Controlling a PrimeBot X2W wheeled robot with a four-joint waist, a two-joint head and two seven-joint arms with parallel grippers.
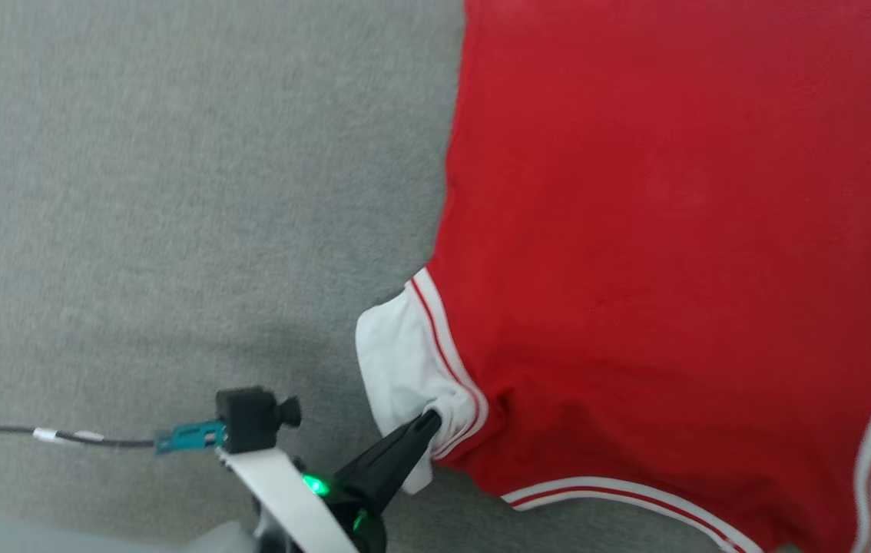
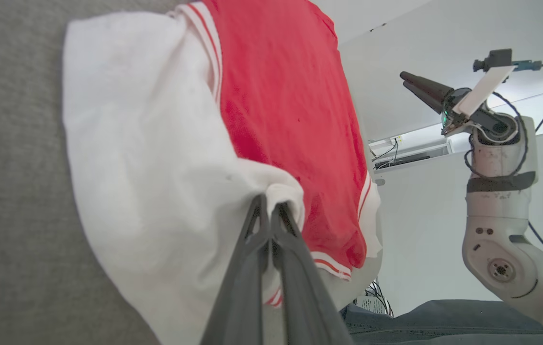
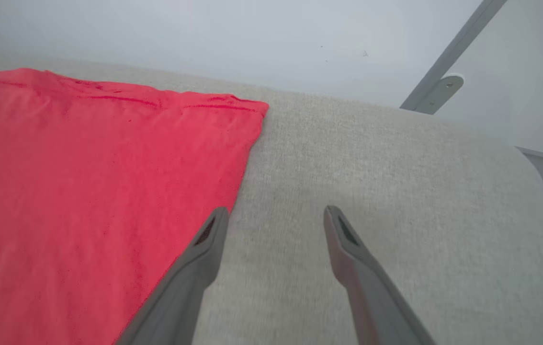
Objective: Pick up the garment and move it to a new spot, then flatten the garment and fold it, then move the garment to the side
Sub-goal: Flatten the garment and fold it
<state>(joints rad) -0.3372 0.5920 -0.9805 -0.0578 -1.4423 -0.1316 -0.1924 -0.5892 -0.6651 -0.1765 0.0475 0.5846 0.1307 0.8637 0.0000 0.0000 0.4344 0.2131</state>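
Note:
The garment (image 1: 666, 230), a red T-shirt with white sleeve ends and striped trim, lies spread on the grey table (image 1: 174, 192) at the right of the head view. My left gripper (image 1: 429, 421) is shut on its white left sleeve (image 1: 397, 353); the left wrist view shows the garment (image 2: 281, 96) with the fingertips (image 2: 258, 207) pinching a fold of that sleeve. My right gripper (image 3: 276, 215) hangs open above the grey surface beside the garment's (image 3: 84, 167) straight edge, its left finger over the red cloth. That raised right gripper (image 2: 403, 80) is also seen from the side.
A black cable with a teal plug (image 1: 186, 439) runs left from the camera mount (image 1: 251, 415) on my left wrist. The table's far edge (image 3: 396, 112) meets a pale wall with a metal bracket (image 3: 436, 88). Bare grey surface lies left of the garment.

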